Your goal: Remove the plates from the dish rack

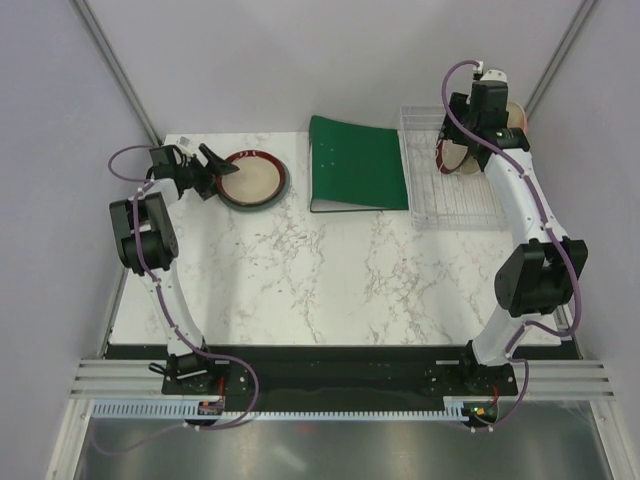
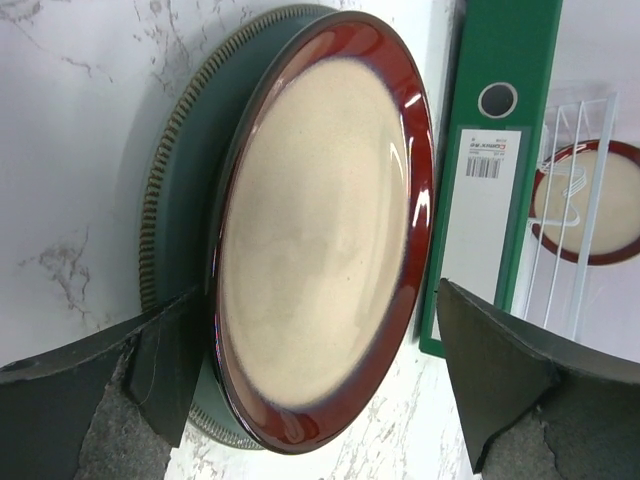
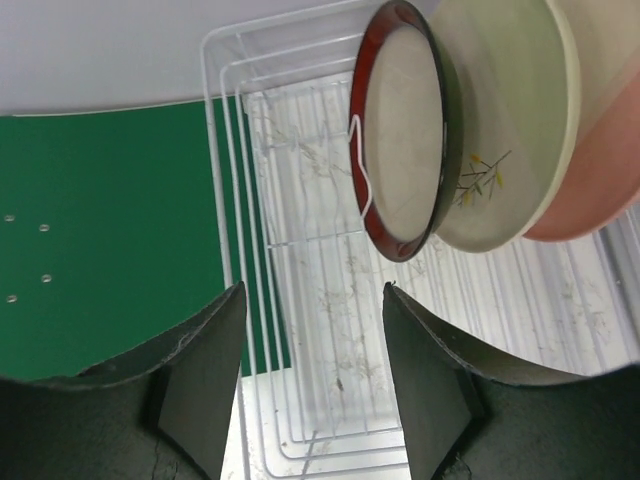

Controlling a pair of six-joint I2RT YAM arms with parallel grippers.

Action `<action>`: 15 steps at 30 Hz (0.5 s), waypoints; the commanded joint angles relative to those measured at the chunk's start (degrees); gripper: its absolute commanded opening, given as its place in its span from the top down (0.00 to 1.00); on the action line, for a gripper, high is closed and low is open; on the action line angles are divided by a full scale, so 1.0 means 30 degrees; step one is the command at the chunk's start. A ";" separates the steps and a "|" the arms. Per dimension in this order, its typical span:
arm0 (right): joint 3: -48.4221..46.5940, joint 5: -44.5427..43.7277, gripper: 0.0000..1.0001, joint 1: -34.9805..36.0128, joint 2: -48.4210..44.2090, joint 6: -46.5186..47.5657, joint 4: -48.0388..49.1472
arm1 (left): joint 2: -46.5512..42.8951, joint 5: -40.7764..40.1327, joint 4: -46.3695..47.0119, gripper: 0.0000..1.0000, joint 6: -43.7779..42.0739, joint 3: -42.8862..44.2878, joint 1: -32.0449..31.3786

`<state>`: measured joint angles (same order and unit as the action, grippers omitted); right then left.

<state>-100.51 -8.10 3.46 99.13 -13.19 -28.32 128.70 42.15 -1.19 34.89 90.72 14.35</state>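
A dark-red-rimmed plate with a beige centre (image 2: 320, 220) lies on a slate grey plate (image 2: 185, 180) at the table's back left; the stack also shows in the top view (image 1: 253, 180). My left gripper (image 2: 320, 300) is open, one finger on each side of the stack's near edge, and holds nothing; in the top view it sits just left of the stack (image 1: 213, 164). The see-through dish rack (image 3: 330, 330) stands at the back right (image 1: 470, 205). In it stand a second red-rimmed plate (image 3: 400, 130), a cream sprig plate (image 3: 500, 150) and a cream-and-pink plate (image 3: 600, 170). My right gripper (image 3: 314, 290) is open above the rack (image 1: 468, 150), short of the plates.
A flat green binder (image 1: 358, 163) lies between the plate stack and the rack, touching the rack's left side (image 3: 110, 230). Grey walls close in the back and sides. The marble table (image 1: 330, 280) runs to the front edge.
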 commanded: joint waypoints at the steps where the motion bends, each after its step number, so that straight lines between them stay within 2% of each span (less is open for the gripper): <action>1: -0.1623 -0.1959 0.35 -0.0071 0.0968 0.0969 -0.1225 | -0.0539 -0.2182 -0.3200 0.00 -0.2137 0.0020 0.0022; 3: -0.1770 -0.2017 0.36 -0.0071 0.0999 0.0940 -0.1226 | -0.0070 -0.3408 -0.5923 0.00 -0.3191 0.1481 -0.0183; 10: -0.2529 -0.3421 0.35 -0.0071 0.1728 0.1699 -0.1342 | -0.1738 -0.5113 -0.6458 0.00 -0.3486 0.0611 -0.0271; 15: -0.4285 -0.4008 0.36 -0.0100 0.3573 0.1995 -0.1663 | -0.1594 -0.6136 -0.7860 0.00 -0.4276 0.1662 -0.0505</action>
<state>-108.14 -16.60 3.46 105.60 -9.02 -32.47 124.97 31.51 -17.19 27.57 93.93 12.53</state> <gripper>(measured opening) 0.648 0.994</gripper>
